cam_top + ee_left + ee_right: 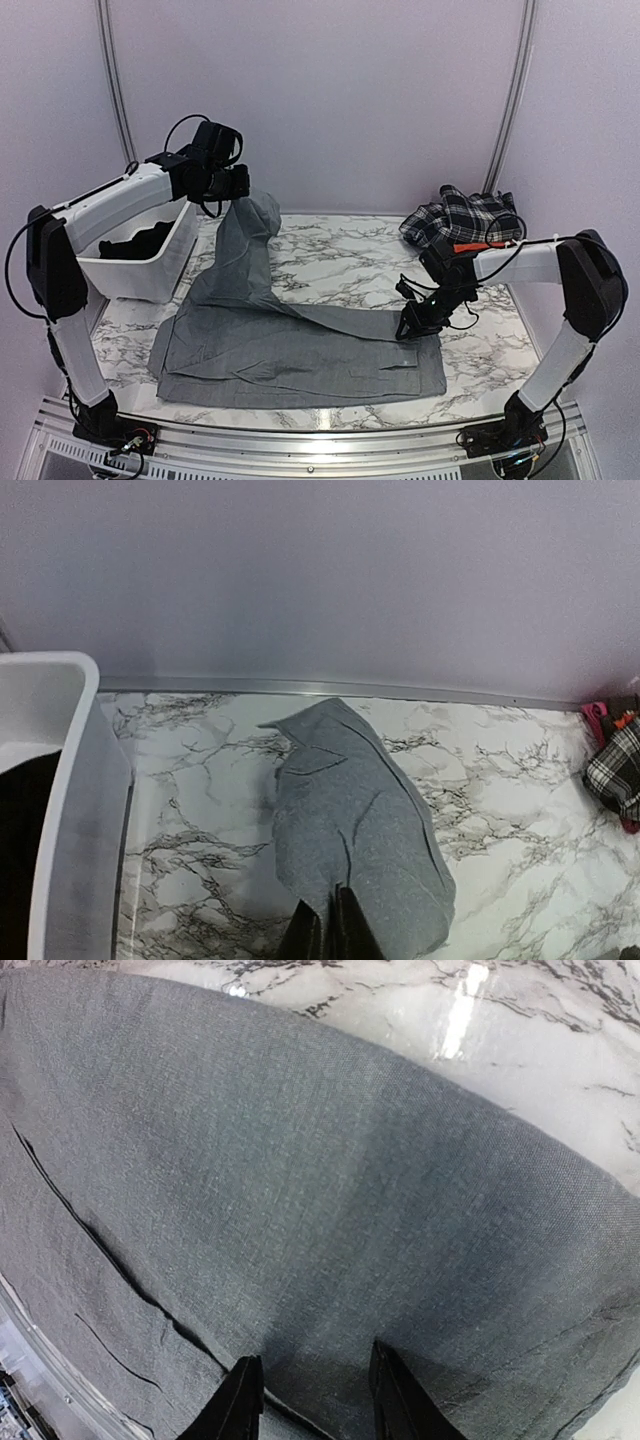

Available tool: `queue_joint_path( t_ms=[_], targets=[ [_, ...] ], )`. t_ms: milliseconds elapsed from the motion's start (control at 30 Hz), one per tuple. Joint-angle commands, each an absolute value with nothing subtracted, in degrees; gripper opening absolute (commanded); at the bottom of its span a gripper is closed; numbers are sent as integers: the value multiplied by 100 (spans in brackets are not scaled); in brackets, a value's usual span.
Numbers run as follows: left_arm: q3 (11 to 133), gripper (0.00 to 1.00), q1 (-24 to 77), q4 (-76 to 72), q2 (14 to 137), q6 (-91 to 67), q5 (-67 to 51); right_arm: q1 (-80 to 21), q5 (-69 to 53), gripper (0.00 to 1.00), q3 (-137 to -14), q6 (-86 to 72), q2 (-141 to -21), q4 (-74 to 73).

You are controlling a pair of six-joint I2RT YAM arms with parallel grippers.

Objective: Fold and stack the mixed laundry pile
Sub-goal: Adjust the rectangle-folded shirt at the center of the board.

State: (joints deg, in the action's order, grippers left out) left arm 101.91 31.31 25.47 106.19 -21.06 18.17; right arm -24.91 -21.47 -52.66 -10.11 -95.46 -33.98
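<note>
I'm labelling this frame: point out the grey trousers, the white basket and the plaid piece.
grey trousers (pixel 290 350), top external view, flat spread-out part.
white basket (pixel 140 278), top external view, its near wall.
plaid piece (pixel 465 215), top external view, middle of the heap.

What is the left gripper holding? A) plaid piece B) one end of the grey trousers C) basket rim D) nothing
B: the left gripper is shut on one end of the grey trousers, raised above the table while the rest lies flat; the plaid piece sits far right, untouched.
</note>
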Motion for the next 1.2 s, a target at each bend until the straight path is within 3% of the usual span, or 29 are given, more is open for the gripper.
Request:
queue_joint_path(
  t_ms=[0, 33, 133, 200, 267, 533, 767, 1067, 1167],
  targets=[
    [9977, 16, 3087, 2449, 11057, -2445, 1977, -2531, -1792, 38, -5097, -1029, -9729, -3640],
    [10023, 26, 3085, 2444, 11119, -2282, 1831, -2532, -1831, 38, -5165, -1003, -9691, -3661],
    [9952, 40, 3085, 2411, 11071, -1724, 857, -2531, -1777, 39, -5515, -890, -9607, -3854],
    [9657, 63, 3072, 2411, 10834, -1720, 822, -2533, -1676, 40, -5765, -813, -9586, -4031],
    [9253, 73, 3059, 2416, 10521, -1770, 769, -2531, -1674, 40, -5986, -749, -9492, -4149],
    [7884, 77, 2806, 3011, 9546, -1963, 221, -2549, -1390, 40, -6473, -457, -9261, -4835],
    [6944, 77, 2782, 3212, 9133, -2292, 400, -2418, -1529, 40, -6021, -850, -9284, -4544],
    [7018, 76, 2574, 3463, 9545, -1984, 588, -2842, -2114, 43, -6105, -544, -9313, -4122],
    [7319, 76, 2418, 3472, 9820, -1579, -254, -3038, -2288, 44, -6262, -460, -9330, -3942]
  ],
)
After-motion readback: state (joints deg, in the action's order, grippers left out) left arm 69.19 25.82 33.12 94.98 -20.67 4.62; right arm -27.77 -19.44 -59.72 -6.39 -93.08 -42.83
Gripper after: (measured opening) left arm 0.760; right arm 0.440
